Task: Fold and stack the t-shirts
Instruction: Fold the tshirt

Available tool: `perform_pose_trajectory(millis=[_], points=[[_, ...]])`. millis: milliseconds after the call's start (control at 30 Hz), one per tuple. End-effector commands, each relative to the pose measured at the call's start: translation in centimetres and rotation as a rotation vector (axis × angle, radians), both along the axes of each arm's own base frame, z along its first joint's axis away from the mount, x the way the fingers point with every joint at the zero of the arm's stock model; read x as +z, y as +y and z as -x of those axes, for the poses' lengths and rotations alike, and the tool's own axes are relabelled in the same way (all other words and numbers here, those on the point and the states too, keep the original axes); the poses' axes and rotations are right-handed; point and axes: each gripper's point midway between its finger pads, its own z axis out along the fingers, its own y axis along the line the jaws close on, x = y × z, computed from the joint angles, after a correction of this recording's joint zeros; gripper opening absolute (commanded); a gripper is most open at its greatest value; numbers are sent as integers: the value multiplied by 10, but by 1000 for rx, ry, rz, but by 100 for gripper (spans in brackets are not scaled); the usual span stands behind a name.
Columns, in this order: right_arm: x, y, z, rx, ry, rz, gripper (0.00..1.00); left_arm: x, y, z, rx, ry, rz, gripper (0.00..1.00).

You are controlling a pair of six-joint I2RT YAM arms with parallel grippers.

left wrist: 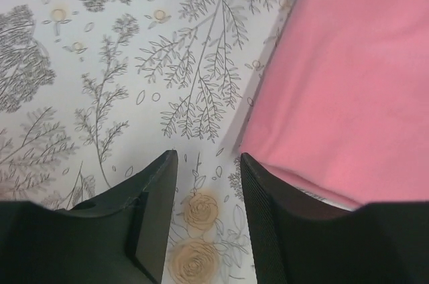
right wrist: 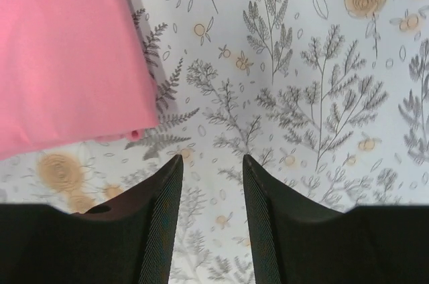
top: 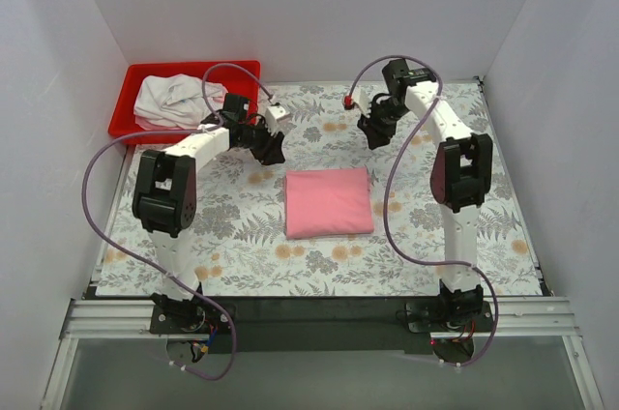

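At far-left corner of the desk (top: 242, 236), the white t-shirt (top: 166, 101) sits crumpled in the red bin (top: 135, 74), not yet folded; the pink t-shirt (top: 329, 202) lies as a folded rectangle mid-desk. Left tool (top: 272, 149) hangs between bin and pink shirt, fingers apart, empty, with the bin just off its left side. Right tool (top: 374, 134), also apart and empty, is beyond the pink shirt's far right corner, well away from the bin, so the left arm looks like the one to fetch the white shirt.
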Motion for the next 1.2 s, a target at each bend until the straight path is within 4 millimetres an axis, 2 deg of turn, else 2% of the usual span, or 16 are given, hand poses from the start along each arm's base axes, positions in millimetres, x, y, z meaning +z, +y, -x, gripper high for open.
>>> perform_pose_trajectory(millis=[0,33,67,100,167,200,267,333,367,467,533,700,833,933,1033,1167], points=[[70,15,20,-220,39,-182,48,82,-9,7,164,30,173,41],[59,17,39,-260,124,-198,48,89,-11,19,172,73,211,41],[63,22,45,-286,149,-240,49,104,-16,32,172,99,253,42],[81,32,61,-330,213,-315,49,101,-22,58,194,246,308,44],[70,37,87,-373,342,-355,55,118,-34,87,176,315,373,47],[82,45,105,-391,421,-416,56,117,-40,101,175,360,389,47],[65,47,135,-429,557,-433,62,107,-56,137,184,485,415,50],[73,58,152,-427,613,-500,62,101,-70,172,183,587,429,50],[58,58,170,-445,680,-487,62,98,-75,182,179,620,432,50],[47,74,194,-454,801,-525,57,84,-82,202,190,752,471,50],[42,87,204,-451,908,-554,55,71,-86,203,190,803,480,50],[-18,74,237,-525,1067,-469,53,28,-83,204,248,932,430,50],[-52,56,233,-613,1099,-431,51,-22,-61,194,407,1059,395,49],[-66,46,229,-663,1129,-424,50,-38,-43,185,507,1126,409,48],[-65,42,239,-669,1166,-422,50,-34,-35,180,519,1124,419,48],[-25,40,242,-562,1066,-487,50,8,-33,175,433,963,434,47]])
